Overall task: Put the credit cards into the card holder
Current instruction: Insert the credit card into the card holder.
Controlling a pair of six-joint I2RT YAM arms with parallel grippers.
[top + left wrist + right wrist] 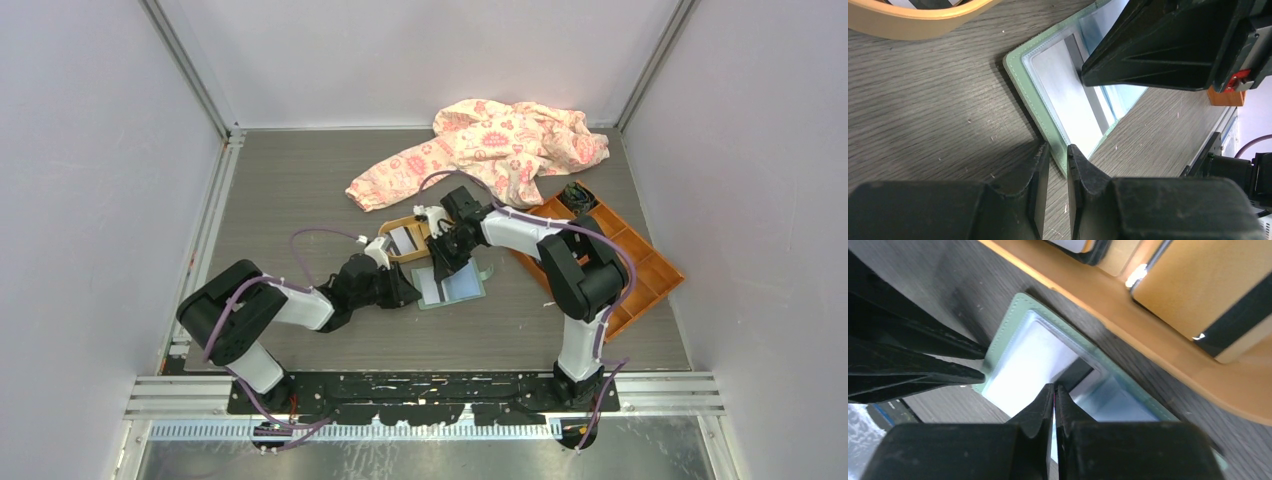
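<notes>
Nearest to me, at the near edge of the table [300,200], the two arms are leaning inward. Both are meeting at the card holder [455,288], which is lying open and flat near the middle, just on the near side of the oval tray [908,27].

The left gripper [1058,150] is standing at the left near corner of the holder. Its fingers are almost pressed together, with only a narrow gap, and the corner is sitting in this gap. I cannot tell if they are really clamping it.

The right gripper [1054,390] is having its fingers pressed together. The tips are pointing at the dark stripe of a credit card [1063,95], which is lying under the clear pocket in the left half of the holder. Whether a thin edge is pinched between them, I cannot tell.

A second card [403,240] is waiting in the tray. An orange box [640,270] is lying to the right and a flowered cloth [480,150] at the far side.

I think the step in hand is seating the first card fully in its pocket, and it is looking nearly done. The next move calls for lifting the right fingers away without dragging the card out while the holder is being kept steady. After that comes a careful edge grip on the flat card in the tray.
</notes>
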